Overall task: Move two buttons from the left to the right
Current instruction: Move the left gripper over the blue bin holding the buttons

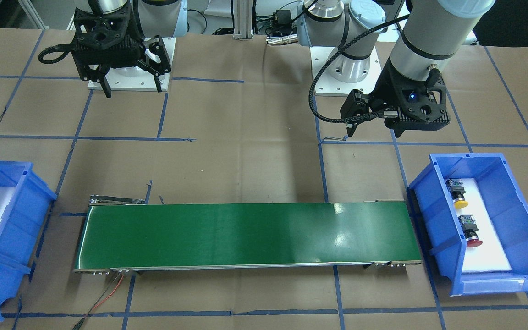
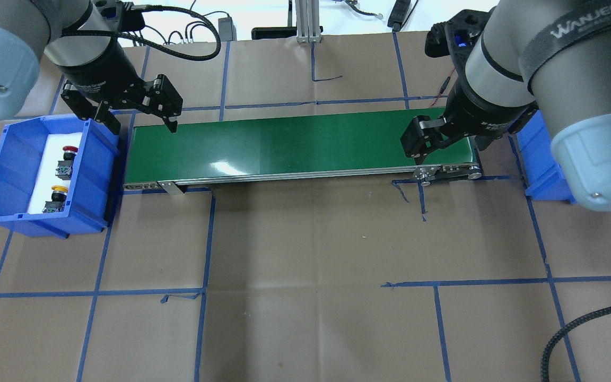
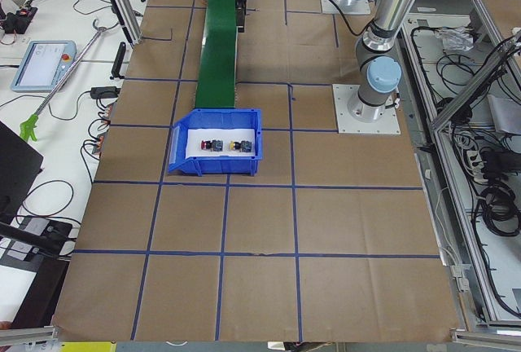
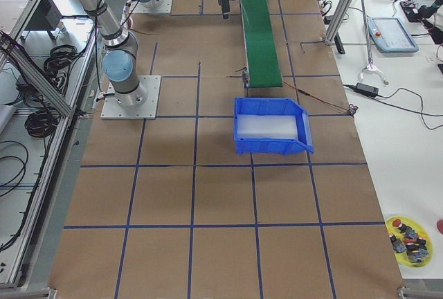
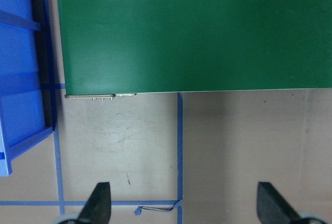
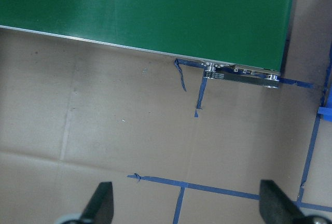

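Bin of blue plastic (image 2: pixel 6 164) held yellow-capped push-button (image 2: pixel 56 197), red-capped push-button (image 2: pixel 67 159) | left gripper (image 2: pixel 141 127) jaws spread, empty | right gripper (image 1: pixel 133 91) likewise

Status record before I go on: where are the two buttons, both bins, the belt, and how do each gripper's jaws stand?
yellow button: in the left bin, on the white pad
red button: same bin, apart from the yellow one
left bin: blue, at the belt's left end
right bin: blue, no button in it
belt: green, no button on it
left gripper: jaws open, holding nothing
right gripper: jaws open, holding nothing
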`<move>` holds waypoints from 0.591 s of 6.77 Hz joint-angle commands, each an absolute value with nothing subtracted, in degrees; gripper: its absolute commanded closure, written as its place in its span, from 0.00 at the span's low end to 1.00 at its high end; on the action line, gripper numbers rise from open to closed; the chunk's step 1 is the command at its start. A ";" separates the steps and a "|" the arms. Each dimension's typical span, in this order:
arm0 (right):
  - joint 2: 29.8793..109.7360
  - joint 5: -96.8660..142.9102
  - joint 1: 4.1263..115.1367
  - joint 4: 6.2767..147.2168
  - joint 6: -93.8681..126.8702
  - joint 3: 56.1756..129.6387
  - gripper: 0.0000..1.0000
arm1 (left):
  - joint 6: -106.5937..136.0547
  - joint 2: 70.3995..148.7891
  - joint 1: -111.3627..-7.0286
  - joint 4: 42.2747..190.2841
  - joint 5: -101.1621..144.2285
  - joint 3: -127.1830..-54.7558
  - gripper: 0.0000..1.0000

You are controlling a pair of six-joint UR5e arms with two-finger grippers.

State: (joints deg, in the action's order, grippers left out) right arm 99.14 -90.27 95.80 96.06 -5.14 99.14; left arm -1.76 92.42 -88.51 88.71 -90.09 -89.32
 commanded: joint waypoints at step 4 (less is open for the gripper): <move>99.14 -90.26 95.71 95.98 -5.18 99.14 0.00 | -1.76 92.90 -88.51 88.86 -89.83 -88.86 0.00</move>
